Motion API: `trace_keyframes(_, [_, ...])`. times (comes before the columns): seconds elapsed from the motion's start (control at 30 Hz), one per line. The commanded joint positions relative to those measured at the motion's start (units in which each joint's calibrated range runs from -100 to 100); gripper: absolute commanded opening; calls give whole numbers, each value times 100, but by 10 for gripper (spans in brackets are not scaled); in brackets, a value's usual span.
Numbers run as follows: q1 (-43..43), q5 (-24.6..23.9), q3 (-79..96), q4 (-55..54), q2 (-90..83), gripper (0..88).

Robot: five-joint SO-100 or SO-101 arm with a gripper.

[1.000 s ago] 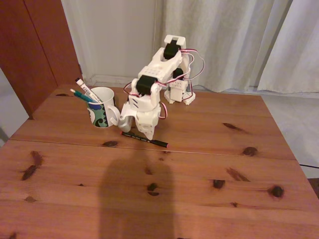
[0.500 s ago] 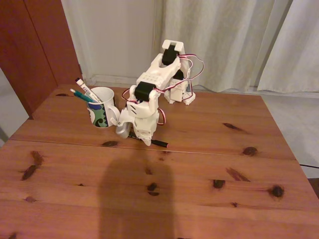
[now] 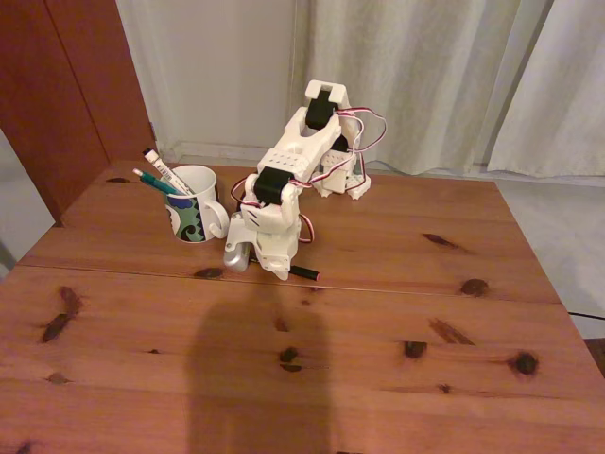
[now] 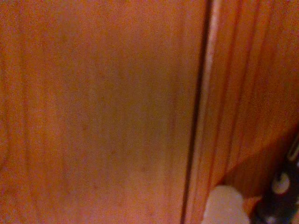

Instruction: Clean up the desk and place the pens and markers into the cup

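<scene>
The white cup [image 3: 194, 219] with the green-and-blue swirl stands at the back left of the desk [image 3: 406, 322]. A teal pen [image 3: 151, 180] and a white marker [image 3: 164, 171] lean out of it. The thin black pen [image 3: 303, 272] lies just right of the cup, mostly hidden under my gripper [image 3: 257, 266]. The gripper is lowered to the wood over the pen, jaws apart on either side of it. In the wrist view the wood is very close, with a white fingertip [image 4: 224, 207] at the bottom and a blurred dark shape [image 4: 280, 200] beside it.
The arm's base [image 3: 338, 180] stands at the desk's back edge before white curtains. A seam [image 3: 425, 291] crosses the desk just in front of the gripper. A dark wooden cabinet [image 3: 66, 95] stands at the left. A shadow falls over the front middle.
The gripper has come down from just above the black pen to the wood, covering most of the pen. The cup and its contents have not moved.
</scene>
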Motion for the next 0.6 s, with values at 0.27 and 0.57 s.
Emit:
trace_keyframes(0.27, [134,332,269,-100,-101,11])
trace_keyframes(0.57, [215,332,269,-272,-109,10])
